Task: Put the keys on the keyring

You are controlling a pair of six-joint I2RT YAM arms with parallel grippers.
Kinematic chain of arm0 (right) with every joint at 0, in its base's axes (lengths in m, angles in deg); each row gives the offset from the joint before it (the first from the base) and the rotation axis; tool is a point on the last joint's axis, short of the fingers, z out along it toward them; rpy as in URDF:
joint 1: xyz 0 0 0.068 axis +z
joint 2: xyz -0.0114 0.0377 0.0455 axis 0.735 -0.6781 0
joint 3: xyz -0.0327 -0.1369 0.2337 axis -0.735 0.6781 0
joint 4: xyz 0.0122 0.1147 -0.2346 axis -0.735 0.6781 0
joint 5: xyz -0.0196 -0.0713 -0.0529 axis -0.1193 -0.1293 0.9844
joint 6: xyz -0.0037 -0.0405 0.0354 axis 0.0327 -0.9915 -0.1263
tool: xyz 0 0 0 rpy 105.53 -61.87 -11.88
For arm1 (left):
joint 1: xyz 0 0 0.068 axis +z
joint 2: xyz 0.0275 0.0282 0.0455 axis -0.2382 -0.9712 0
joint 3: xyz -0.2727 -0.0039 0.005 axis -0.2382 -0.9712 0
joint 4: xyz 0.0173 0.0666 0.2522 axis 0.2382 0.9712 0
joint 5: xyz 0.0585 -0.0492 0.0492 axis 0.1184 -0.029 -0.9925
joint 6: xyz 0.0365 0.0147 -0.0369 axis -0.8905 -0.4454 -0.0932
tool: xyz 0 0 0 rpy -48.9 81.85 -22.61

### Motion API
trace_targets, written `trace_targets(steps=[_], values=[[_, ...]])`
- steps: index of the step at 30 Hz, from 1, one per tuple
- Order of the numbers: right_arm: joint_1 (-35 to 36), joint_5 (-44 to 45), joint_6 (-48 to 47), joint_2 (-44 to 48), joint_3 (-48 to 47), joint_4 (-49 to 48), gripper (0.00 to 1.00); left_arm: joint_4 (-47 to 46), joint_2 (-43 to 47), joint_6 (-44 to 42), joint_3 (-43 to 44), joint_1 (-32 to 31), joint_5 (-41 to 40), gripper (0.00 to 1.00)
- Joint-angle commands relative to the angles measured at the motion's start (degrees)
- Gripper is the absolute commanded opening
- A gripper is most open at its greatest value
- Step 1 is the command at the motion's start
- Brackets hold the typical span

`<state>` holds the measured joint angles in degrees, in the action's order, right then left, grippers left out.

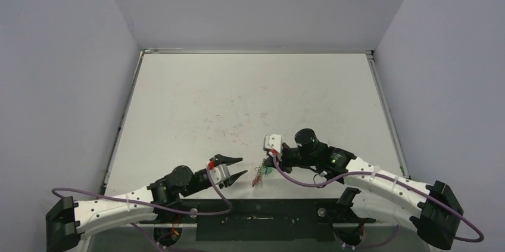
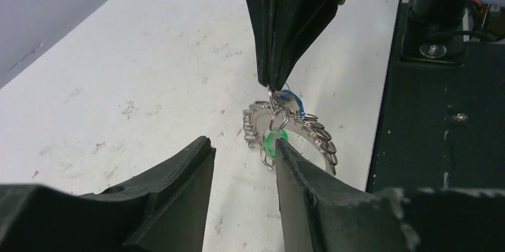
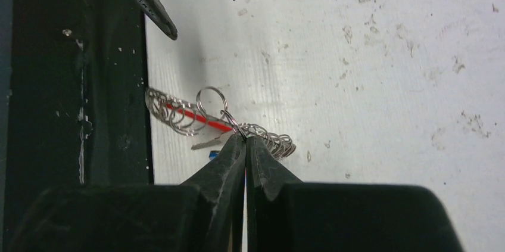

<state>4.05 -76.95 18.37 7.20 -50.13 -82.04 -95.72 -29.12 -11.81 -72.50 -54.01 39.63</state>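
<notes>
Scuffed white table (image 1: 250, 103); keyring (image 1: 260, 177) at near edge, contact unclear.

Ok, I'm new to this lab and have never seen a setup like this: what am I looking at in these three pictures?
Two robot arms are bolted at the near edge of a white table. The wide picture comes from a fixed camera above and behind them. The other two come from a camera on each wrist, so the dark wedges at the bottom are that arm's own fingers. The right gripper is shut, pinching a wire loop of the keyring, a silvery coil with a red sleeve. A green key head and a blue key head sit against it; whether they are threaded on I cannot tell. The left gripper is open beside it, holding nothing.
</notes>
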Motion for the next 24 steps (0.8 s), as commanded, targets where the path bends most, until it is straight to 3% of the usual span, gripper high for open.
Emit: trace_targets(steps=[1,6,12,21,24], values=[[0.39,6.92,0.04,-1.58,-4.13,6.99,0.00,5.25,-0.35,-0.02,3.97,-0.06,-3.12,0.41],[1.82,9.87,-0.71,-4.69,-6.52,9.20,0.00,6.84,-2.76,1.63,5.51,-0.06,-4.14,0.48],[5.72,12.94,-2.35,-8.98,-11.90,12.50,0.00,8.49,-7.27,2.23,9.13,-0.06,-3.56,0.49],[7.40,9.88,-2.07,-14.14,-18.70,15.35,0.00,-1.08,-15.95,2.66,8.79,-0.03,-0.29,0.42],[7.53,9.00,-1.71,-14.28,-19.04,15.36,0.00,-2.91,-18.46,2.52,9.04,0.01,-0.51,0.36]])
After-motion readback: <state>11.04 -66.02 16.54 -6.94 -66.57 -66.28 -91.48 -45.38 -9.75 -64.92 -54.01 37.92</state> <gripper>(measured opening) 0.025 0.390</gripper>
